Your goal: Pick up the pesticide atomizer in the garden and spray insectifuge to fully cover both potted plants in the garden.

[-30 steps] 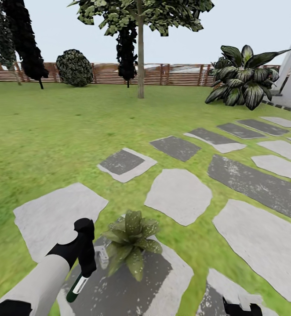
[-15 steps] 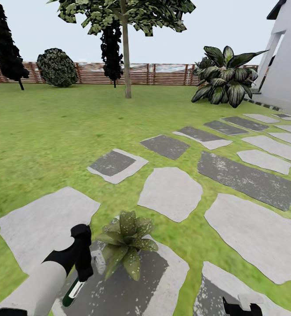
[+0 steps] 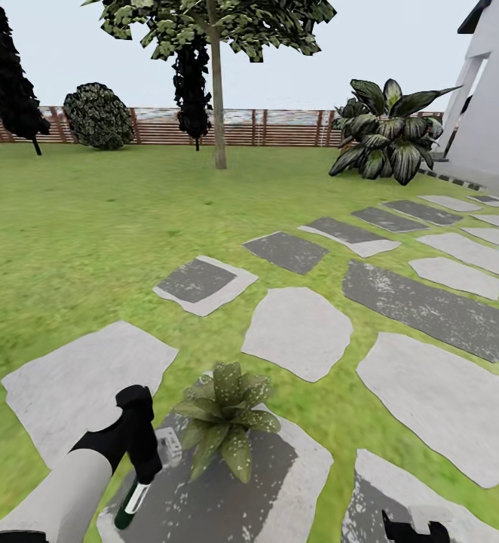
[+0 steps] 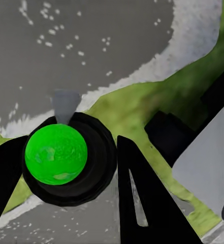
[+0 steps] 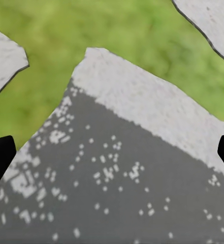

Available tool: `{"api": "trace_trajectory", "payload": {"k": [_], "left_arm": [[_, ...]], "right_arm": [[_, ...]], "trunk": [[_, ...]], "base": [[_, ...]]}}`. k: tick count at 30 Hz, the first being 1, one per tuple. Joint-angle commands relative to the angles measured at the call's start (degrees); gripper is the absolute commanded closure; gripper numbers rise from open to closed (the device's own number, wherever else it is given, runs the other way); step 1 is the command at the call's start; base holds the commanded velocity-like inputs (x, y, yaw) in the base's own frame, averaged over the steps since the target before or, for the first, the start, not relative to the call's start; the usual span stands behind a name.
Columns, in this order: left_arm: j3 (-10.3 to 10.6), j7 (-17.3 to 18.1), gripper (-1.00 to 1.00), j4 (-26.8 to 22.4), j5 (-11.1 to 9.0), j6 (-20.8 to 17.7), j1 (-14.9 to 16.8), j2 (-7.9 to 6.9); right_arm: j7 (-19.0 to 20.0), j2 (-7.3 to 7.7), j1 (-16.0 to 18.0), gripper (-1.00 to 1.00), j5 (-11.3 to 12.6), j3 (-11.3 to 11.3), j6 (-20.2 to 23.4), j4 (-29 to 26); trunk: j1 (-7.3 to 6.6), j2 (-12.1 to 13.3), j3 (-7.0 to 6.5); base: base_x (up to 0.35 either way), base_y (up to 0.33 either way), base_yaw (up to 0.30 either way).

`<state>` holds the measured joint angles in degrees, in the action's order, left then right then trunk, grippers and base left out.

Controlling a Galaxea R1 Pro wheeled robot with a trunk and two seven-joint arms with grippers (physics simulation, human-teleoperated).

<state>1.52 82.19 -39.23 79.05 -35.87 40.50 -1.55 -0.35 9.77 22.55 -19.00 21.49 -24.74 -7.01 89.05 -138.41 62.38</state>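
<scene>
Pesticide atomizer (image 3: 131,498) was held upright in the left gripper (image 3: 145,471), its dark green body and pale band showing just under the black fingers (image 3: 147,452) in the head view. The left wrist camera looked along it — a bright green round cap (image 4: 56,153) ringed in black sat between the two fingers (image 4: 142,203), which were closed in against its sides, so the gripper had hold of the bottle. It was poised over the near left part of a dark stepping stone (image 3: 227,498), close to the stone's grass-side edge.

One potted plant (image 3: 225,426), a low rosette of speckled pointed leaves, stood on the far edge of that same stone, just beside the gripper and to its right; the small pale block (image 3: 168,445) between them was part of the gripper. Nothing else stood between bottle and leaves.

The right gripper (image 5: 112,152) hovered over another speckled grey stone (image 5: 117,193) with its fingertips (image 5: 0,157) spread wide — empty. Lawn (image 3: 91,226) stretched beyond to a slatted wooden fence (image 3: 280,127), a slim tree (image 3: 219,90) and a large striped plant (image 3: 389,139).
</scene>
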Motion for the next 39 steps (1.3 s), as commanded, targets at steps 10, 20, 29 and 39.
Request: {"api": "trace_trajectory", "payload": {"k": [10, 20, 29, 39], "left_arm": [[0.1, -0.2, 1.00, 0.0, -3.6, -0.5, -0.1, -0.60], [0.3, -0.3, 1.00, 0.0, -3.3, -0.7, -0.1, -0.58], [0.3, -0.3, 1.00, 0.0, -3.3, -1.0, -0.1, -0.56], [0.3, -0.2, 1.00, -0.6, -3.2, -1.0, 0.0, -0.57]], "right_arm": [[0.0, -0.01, 0.0, -1.00, -0.6, 0.5, -0.2, 0.1], [-0.1, -0.01, 0.0, -1.00, -0.6, 0.5, -0.2, 0.1], [-0.1, -0.01, 0.0, -1.00, -0.6, 0.5, -0.2, 0.1], [-0.1, -0.09, 0.0, -1.00, -0.6, 0.5, -0.2, 0.1]], "trunk": [[-0.01, 0.0, 0.05], [-0.01, 0.0, 0.05], [-0.01, 0.0, 0.05], [-0.01, 0.0, 0.05]], "base": [[0.000, 0.028, -0.244], [-0.113, 0.266, -0.209], [-0.014, 0.325, -0.132], [0.000, 0.095, -0.225]]}}
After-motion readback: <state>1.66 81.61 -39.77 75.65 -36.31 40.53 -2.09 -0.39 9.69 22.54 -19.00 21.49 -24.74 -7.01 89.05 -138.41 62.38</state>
